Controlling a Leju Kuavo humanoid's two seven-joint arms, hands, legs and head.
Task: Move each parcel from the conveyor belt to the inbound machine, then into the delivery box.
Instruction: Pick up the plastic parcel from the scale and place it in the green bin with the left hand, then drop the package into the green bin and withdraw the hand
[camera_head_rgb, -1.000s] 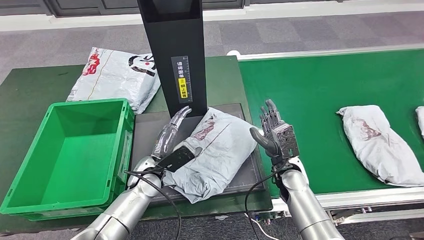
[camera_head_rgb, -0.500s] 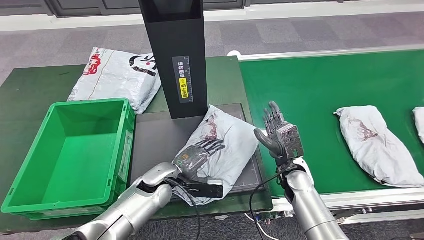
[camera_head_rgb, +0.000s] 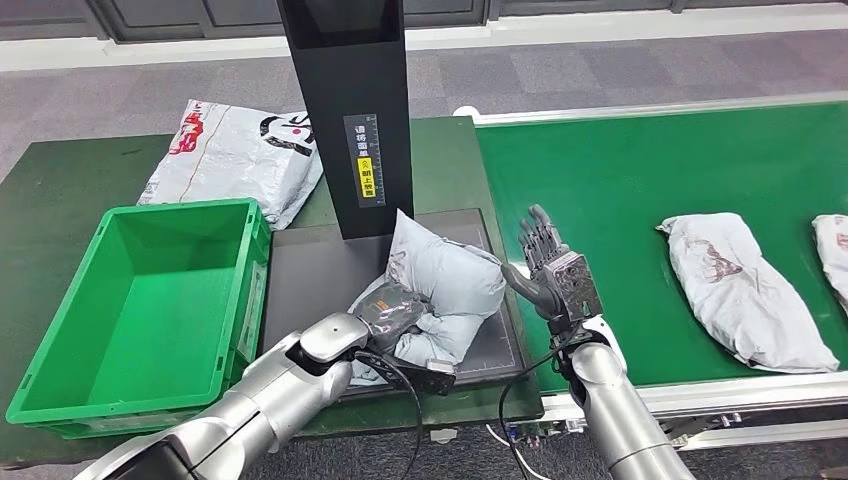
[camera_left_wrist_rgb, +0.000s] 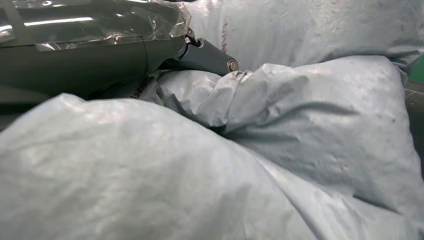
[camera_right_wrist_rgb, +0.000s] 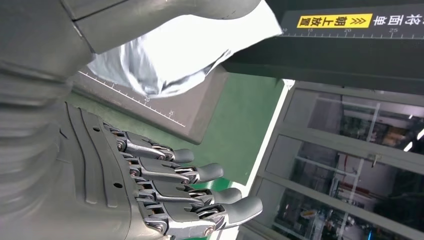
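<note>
Gripping the grey parcel (camera_head_rgb: 440, 295) on the inbound machine (camera_head_rgb: 310, 270), the left hand (camera_head_rgb: 388, 312) has bunched it within the last second. Right hand (camera_head_rgb: 555, 275) hovers beside it, fingers apart, empty. Transfer toward the green delivery box (camera_head_rgb: 60, 390), left of the machine, appears next.

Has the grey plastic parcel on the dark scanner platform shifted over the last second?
Yes. The grey plastic parcel has been bunched up and pulled left toward the green plastic crate by the left hand.
</note>
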